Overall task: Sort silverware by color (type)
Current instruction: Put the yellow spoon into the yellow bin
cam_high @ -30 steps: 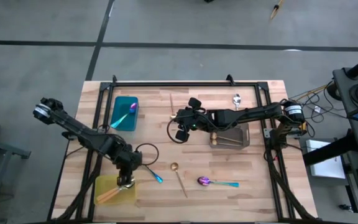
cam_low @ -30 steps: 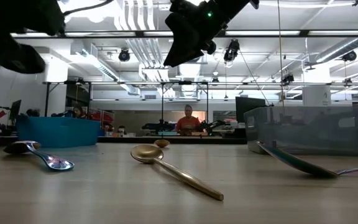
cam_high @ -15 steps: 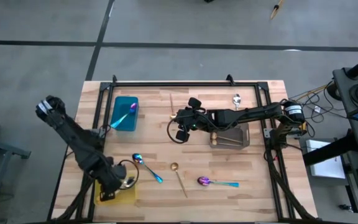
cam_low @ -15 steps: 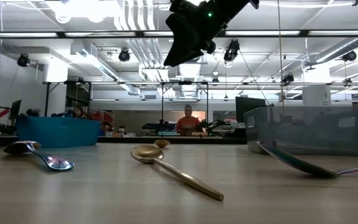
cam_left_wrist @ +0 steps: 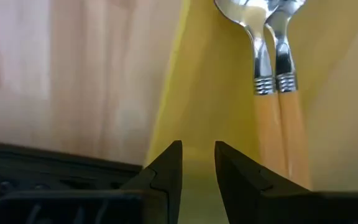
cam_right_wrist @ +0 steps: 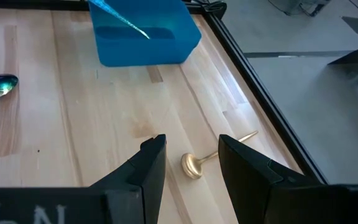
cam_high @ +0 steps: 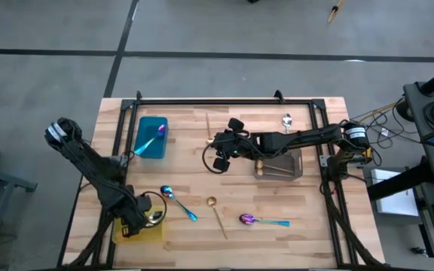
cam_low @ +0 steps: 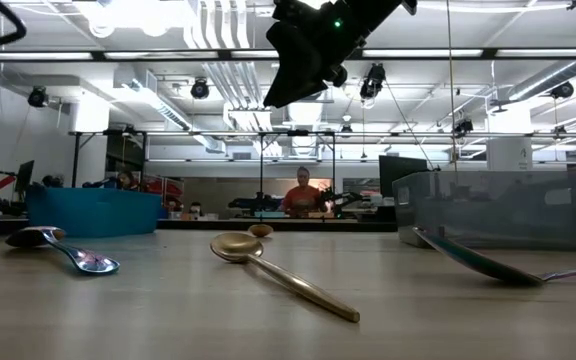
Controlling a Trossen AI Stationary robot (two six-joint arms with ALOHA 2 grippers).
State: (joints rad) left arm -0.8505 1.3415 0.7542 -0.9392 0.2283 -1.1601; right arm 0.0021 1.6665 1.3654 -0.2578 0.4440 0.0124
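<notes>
Two silver spoons with orange handles (cam_left_wrist: 272, 81) lie side by side on the floor of the yellow tray (cam_high: 148, 232). My left gripper (cam_left_wrist: 197, 155) points down over that tray (cam_high: 129, 227), open by a narrow gap with nothing in it. On the wood lie a blue spoon (cam_high: 178, 202), a gold spoon (cam_high: 215, 214) and a purple spoon with a teal handle (cam_high: 261, 220). My right gripper (cam_high: 215, 150) hangs open over the table's middle, above another gold spoon (cam_right_wrist: 194, 165).
A teal tray (cam_high: 153, 137) at the far left holds a teal-handled spoon (cam_right_wrist: 117, 15). A grey tray (cam_high: 281, 164) stands under the right arm. A silver spoon (cam_high: 286, 120) lies near the far rail. A person shows in the room behind (cam_low: 301, 195).
My left gripper has swung toward the table's left and near edges over the yellow tray, sinking a little and rolling at the wrist. Its arm has left the low view. The spoons on the wood and my right arm have kept still.
</notes>
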